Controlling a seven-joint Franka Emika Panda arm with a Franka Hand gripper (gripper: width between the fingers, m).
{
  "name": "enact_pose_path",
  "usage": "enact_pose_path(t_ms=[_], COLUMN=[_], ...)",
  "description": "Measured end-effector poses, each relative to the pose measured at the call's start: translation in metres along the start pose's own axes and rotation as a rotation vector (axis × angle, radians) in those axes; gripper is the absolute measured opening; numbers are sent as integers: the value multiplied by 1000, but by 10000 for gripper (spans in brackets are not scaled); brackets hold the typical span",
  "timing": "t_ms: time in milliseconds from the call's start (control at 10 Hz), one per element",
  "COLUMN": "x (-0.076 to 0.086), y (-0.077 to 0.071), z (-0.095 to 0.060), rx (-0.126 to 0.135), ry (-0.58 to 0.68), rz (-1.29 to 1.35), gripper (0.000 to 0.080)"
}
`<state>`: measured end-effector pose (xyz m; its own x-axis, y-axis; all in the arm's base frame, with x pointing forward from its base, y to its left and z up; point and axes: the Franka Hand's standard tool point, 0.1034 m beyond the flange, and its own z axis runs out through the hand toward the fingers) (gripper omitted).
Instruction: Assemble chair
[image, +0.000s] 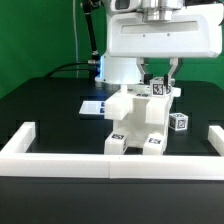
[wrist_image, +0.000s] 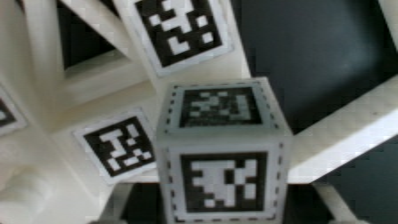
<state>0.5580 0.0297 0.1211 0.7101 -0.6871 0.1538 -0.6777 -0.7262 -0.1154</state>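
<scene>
The chair (image: 138, 122) stands mid-table as a partly joined white block of panels and posts with tags. My gripper (image: 162, 84) hangs over its top on the exterior view's right. A white square post (image: 159, 89) with tags stands upright between the fingers. In the wrist view this post (wrist_image: 221, 140) fills the centre, with the dark fingers (wrist_image: 139, 205) against both its sides at my gripper (wrist_image: 221, 212). The gripper looks shut on it. The cross-braced frame (wrist_image: 107, 70) of the chair lies behind the post. Another loose tagged post (image: 178, 122) stands right of the chair.
The marker board (image: 94, 105) lies flat behind the chair on the exterior view's left. A low white border wall (image: 110, 163) runs along the front and turns back at both sides. The robot's white base (image: 120, 68) stands at the back.
</scene>
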Motion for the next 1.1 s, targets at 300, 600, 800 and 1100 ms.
enact_pose_path(t_ms=[300,600,800,1100], x=[0,-3,-10,-16], y=[-2,-4,-9,-15], z=[0,0,0,0], rx=[6,-3,-1,2], ry=[2,6,9,5], rz=[122,13,-117,-342], gripper=[288,533,625,648])
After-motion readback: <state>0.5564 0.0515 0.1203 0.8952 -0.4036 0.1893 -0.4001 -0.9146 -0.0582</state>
